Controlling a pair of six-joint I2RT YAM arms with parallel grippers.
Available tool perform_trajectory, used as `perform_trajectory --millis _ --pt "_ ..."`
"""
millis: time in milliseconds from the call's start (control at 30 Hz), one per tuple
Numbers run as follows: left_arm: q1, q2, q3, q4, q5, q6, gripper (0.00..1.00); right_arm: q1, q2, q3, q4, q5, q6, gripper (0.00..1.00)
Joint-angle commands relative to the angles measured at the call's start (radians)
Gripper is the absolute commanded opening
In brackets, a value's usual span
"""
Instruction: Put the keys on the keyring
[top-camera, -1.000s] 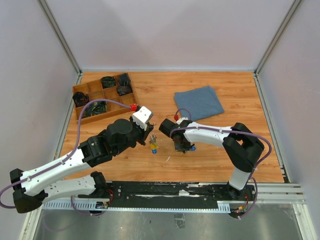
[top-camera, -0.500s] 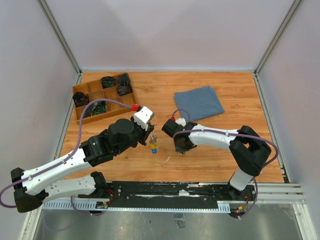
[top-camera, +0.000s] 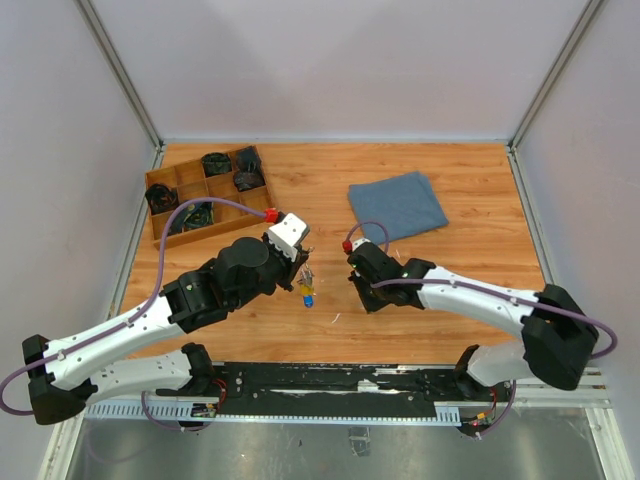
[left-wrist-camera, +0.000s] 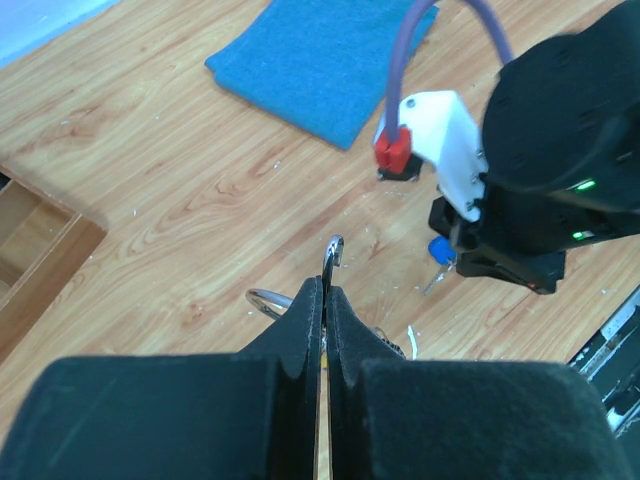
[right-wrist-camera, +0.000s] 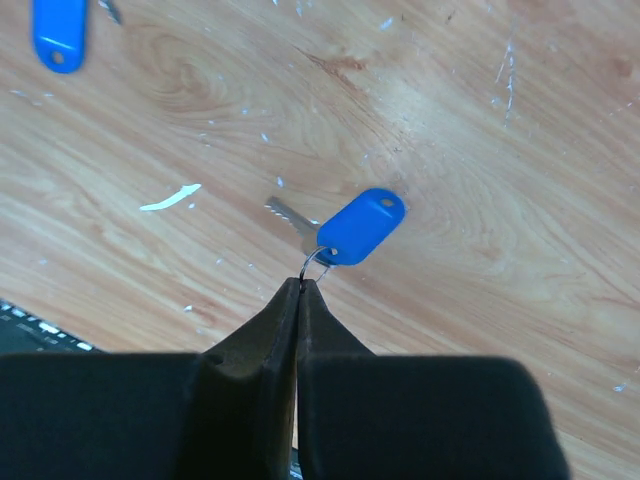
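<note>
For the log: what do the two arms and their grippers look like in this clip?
Both the left arm and right arm have white links, bulky black joints and a purple cable ending in a red connector. The left gripper and right gripper have matte black, wedge-shaped fingers.

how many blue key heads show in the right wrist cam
2. One blue-headed key is pinched by its small ring in the right gripper; a second blue head sits at the top left corner. Others may be hidden.
</note>
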Motion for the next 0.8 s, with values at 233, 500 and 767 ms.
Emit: perform_trajectory --millis 233,500,767 --pt "0.005 0.004 0.024 0.064 0.016 0.005 0.01 -0.071 -0.181 -0.03 0.017 -0.194 -0.23 0.01" --pt "0.005 0.024 0.033 0.097 0.043 0.017 0.0 -0.071 -0.378 -0.007 -0.001 -0.214 -0.407 0.01" --pt "0.004 0.028 0.037 0.101 -0.002 0.014 0.0 -0.072 -0.291 0.084 -0.121 0.085 -0.266 0.44"
